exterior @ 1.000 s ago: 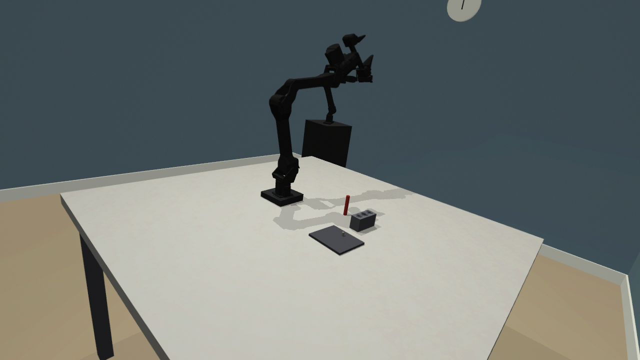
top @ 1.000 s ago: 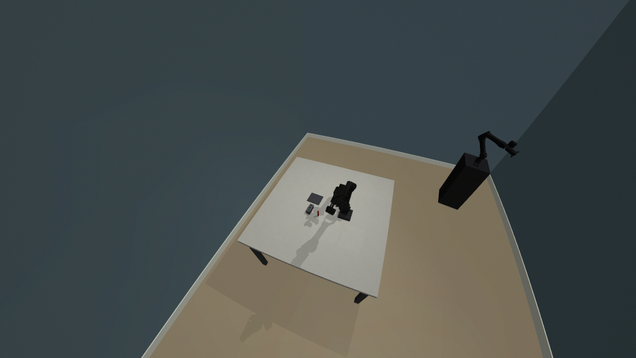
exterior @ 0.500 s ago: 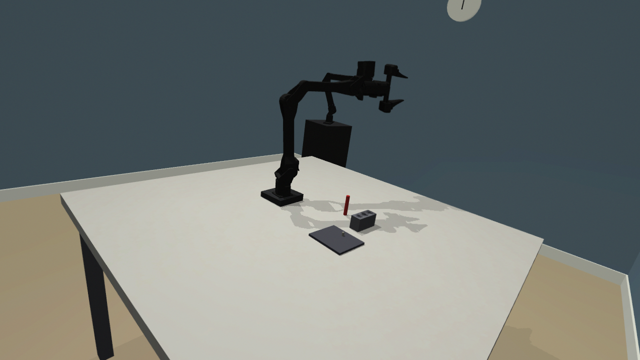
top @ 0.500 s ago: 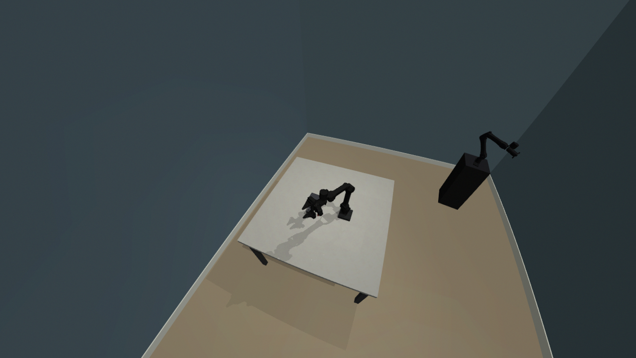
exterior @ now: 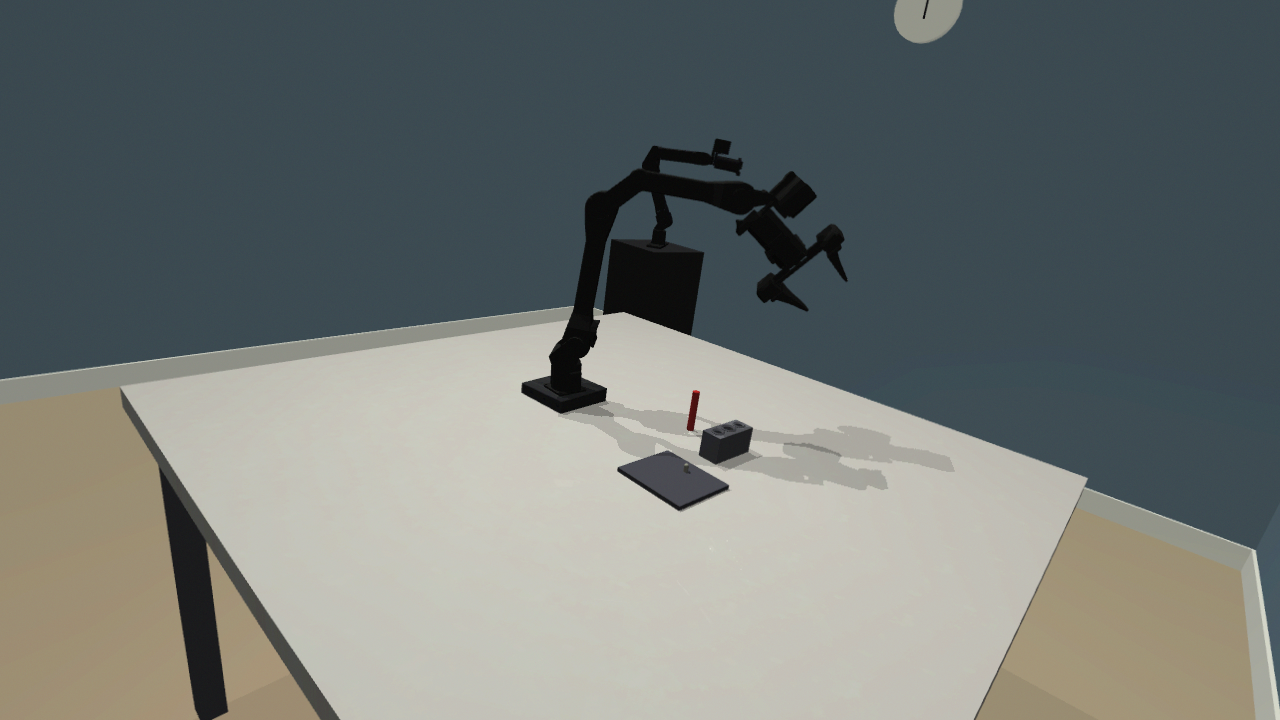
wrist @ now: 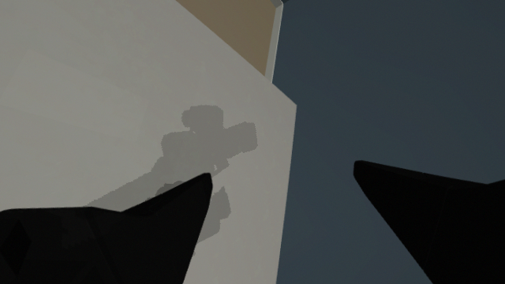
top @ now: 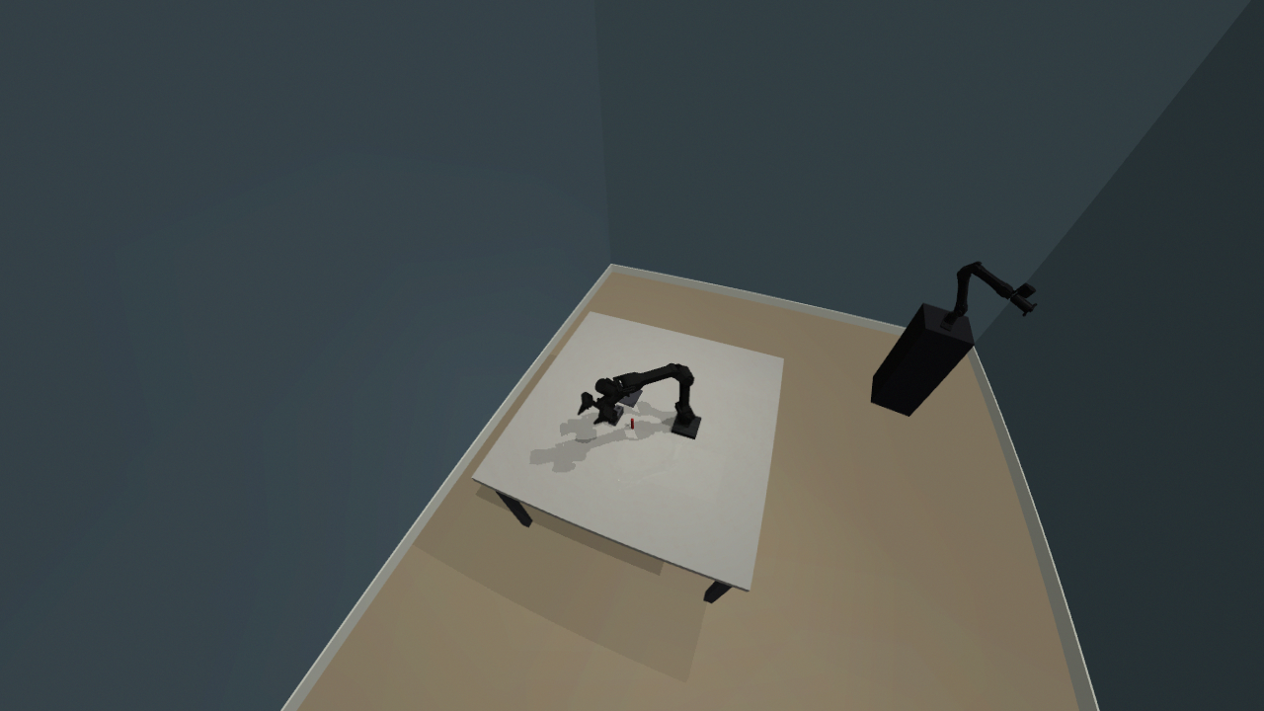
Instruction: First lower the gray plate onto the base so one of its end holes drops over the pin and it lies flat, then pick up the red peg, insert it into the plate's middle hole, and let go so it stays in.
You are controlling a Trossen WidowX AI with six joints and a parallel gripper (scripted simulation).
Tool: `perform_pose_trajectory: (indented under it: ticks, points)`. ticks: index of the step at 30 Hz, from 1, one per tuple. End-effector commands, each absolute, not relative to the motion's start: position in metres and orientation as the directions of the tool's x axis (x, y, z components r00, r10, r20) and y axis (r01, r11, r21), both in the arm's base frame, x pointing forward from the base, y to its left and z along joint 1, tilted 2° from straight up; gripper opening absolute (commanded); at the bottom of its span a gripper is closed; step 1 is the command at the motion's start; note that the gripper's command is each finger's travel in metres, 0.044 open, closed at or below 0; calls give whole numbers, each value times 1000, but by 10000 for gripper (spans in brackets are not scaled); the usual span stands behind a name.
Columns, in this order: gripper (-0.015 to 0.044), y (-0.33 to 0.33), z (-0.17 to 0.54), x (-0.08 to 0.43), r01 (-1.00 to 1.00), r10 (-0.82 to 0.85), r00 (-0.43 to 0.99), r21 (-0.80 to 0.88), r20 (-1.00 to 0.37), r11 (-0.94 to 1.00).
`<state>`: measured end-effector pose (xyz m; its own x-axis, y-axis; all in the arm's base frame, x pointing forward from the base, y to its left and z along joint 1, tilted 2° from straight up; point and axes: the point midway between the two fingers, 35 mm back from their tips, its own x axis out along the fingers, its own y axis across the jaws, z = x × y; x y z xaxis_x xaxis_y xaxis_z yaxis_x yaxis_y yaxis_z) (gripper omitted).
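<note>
The gray plate [exterior: 726, 444] is a thick block with three holes in its top. It stands on the table beside the base, touching neither base nor peg. The flat dark base [exterior: 655, 476] [top: 631, 398] lies nearer the exterior camera, with a short pin [exterior: 686, 467] upright on it. The red peg [top: 632, 423] [exterior: 692, 411] stands nearly upright behind the plate in the exterior view. My gripper [top: 588, 417] [exterior: 827, 295] [wrist: 282, 173] is open and empty, high above the table, tilted down and outward beyond the plate. In the top view the arm partly hides the base and plate. The wrist view shows none of them.
The white table [top: 689, 504] [exterior: 447, 537] [wrist: 79, 99] carries my arm's square foot [top: 685, 427] [exterior: 563, 394], with the peg between it and the plate. A second arm stands on a black pedestal [top: 918, 362] [exterior: 653, 286] beyond the table. Arm shadows fall around the plate.
</note>
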<state>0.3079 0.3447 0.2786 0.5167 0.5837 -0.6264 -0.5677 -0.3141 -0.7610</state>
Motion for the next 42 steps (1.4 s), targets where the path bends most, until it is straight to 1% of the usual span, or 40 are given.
perform_pose_trajectory:
  ticks: [1, 4, 7, 11, 13, 19, 25, 42]
  points:
    - [440, 303, 237, 327, -715, 431, 469, -618, -771, -327]
    - [440, 263, 207, 335, -826, 301, 390, -475, -870, -303]
    - [440, 220, 182, 335, -917, 173, 276, -313, -945, -246]
    - [440, 164, 158, 325, -988, 29, 83, -86, -996, -127]
    - [440, 146, 153, 323, -997, -8, 14, -13, -1000, -81]
    - [440, 143, 150, 324, -997, -13, 4, -3, -1000, -75]
    - [440, 142, 90, 325, -997, -13, 4, -3, -1000, -75]
    - [440, 141, 67, 328, -997, -13, 5, -4, -1000, -74]
